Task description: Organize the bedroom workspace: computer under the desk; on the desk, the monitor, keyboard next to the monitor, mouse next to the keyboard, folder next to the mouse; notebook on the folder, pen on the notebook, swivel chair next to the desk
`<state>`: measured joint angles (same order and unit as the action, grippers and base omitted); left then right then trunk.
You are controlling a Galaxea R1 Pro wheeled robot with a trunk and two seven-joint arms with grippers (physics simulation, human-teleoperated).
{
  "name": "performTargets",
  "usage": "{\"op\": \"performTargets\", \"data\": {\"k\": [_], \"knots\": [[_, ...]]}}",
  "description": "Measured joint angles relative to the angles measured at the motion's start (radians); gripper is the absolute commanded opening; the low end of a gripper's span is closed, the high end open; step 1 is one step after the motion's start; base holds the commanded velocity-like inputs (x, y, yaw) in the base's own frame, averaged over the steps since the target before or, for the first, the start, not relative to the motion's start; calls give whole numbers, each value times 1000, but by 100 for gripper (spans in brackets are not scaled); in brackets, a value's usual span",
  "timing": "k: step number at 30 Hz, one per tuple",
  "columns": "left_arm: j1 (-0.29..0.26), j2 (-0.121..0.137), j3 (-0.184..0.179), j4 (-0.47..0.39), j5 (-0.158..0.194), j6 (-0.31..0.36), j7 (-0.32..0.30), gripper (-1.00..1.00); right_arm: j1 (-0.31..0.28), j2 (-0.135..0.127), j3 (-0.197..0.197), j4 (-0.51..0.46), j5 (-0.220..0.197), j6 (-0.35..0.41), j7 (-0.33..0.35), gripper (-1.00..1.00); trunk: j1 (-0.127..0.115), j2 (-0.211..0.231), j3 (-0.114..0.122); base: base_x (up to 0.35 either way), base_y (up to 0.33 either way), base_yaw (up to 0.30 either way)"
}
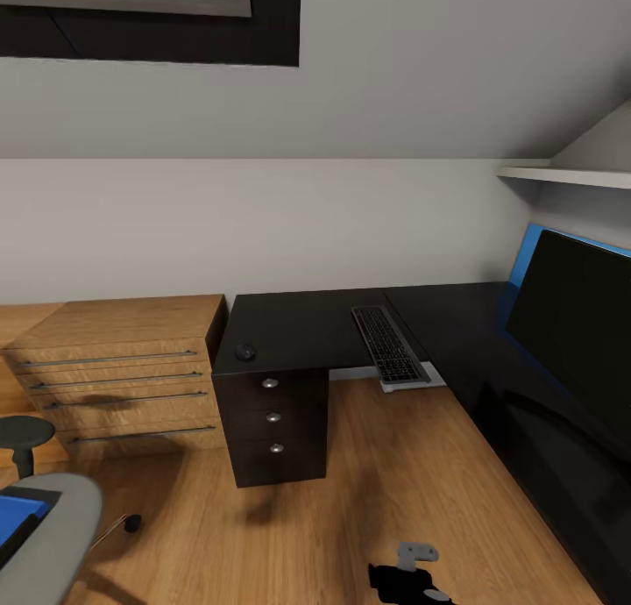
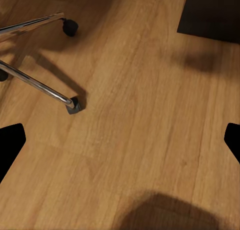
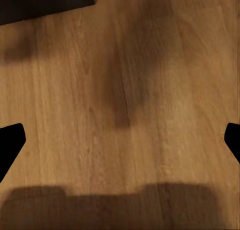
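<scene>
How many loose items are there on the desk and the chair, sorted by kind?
Keyboards: 1, the keyboard, overhanging the desk edge
Mice: 1, the mouse
Monitors: 1, the monitor
Folders: 1, the folder, on the swivel chair
Total: 4

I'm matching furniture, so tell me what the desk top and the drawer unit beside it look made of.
The desk top looks like a smooth black laminate or lacquer with a slight sheen; its drawers carry round silver knobs. The drawer unit looks like light wood or wood veneer, with visible grain and thin metal bar handles. Being renders, neither is certain.
</scene>
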<state>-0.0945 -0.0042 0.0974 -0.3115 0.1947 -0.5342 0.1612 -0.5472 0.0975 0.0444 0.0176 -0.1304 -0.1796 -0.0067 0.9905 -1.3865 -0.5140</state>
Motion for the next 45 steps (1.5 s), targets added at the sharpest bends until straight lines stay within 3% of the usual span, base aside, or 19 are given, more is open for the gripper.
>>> {"op": "performTargets", "data": {"k": [6,13,20,29,37,45], "knots": [[0,0,0,0,0,1,0,100,4,-6,-6,-2,10,-9,-14,100,0,0,0,0,0,0],[0,0,-1,0,0,1,1,100,5,-13,-9,-36,13,-45,-17,100,-27,49,22,0,0,0],[0,0,-2,1,1,4,1,100,5,-33,-8,-46,15,-120,-15,100,-54,98,44,0,0,0],[0,1,-1,1,2,12,4,100,12,-38,-4,-10,25,-235,-10,100,-88,161,72,0,0,0],[0,0,-3,-3,1,36,11,100,29,-41,-3,-3,28,-277,-7,100,-119,217,97,0,0,0],[0,0,-1,-17,0,108,10,100,31,-42,-2,-2,28,-282,-8,100,-149,273,122,0,0,0]]}}
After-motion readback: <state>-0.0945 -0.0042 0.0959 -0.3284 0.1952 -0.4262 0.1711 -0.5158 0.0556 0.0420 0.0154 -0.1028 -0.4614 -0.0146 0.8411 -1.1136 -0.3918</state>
